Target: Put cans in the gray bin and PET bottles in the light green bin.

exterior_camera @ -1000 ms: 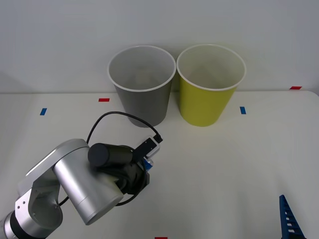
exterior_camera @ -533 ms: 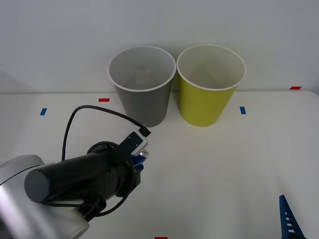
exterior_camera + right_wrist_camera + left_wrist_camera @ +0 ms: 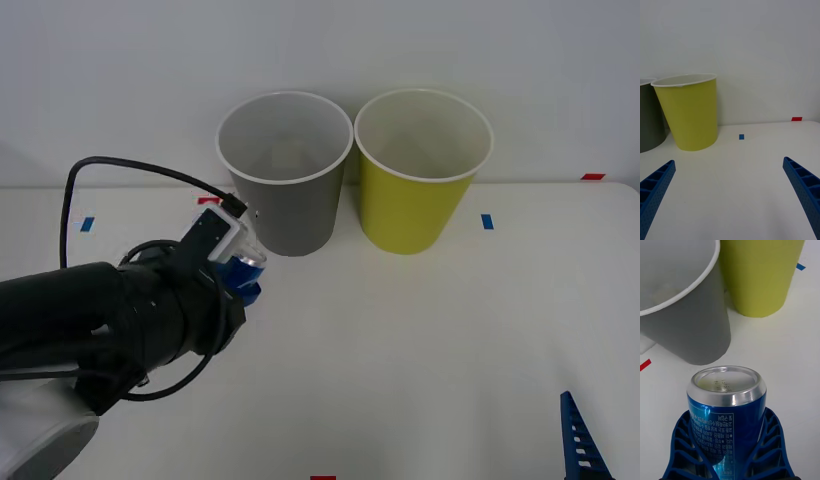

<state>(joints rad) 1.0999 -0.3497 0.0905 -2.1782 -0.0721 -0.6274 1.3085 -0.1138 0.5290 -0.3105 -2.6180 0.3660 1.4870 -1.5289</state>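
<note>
Can [image 3: 727, 405] sits clamped between the left gripper's [image 3: 240, 278] blue fingers, lifted off the table, just beside and below the rim of the gray bin [image 3: 286, 172]. Right gripper [image 3: 730, 195] rests spread apart, far off.

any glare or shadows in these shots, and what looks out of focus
Left wrist view: the can in the left gripper shows bright highlights on its silver end; the gray bin throws a soft shadow on the table. Front view: even light, faint shadows under both bins. Right wrist view: the right gripper fingers look soft; the light green bin is crisp.
</note>
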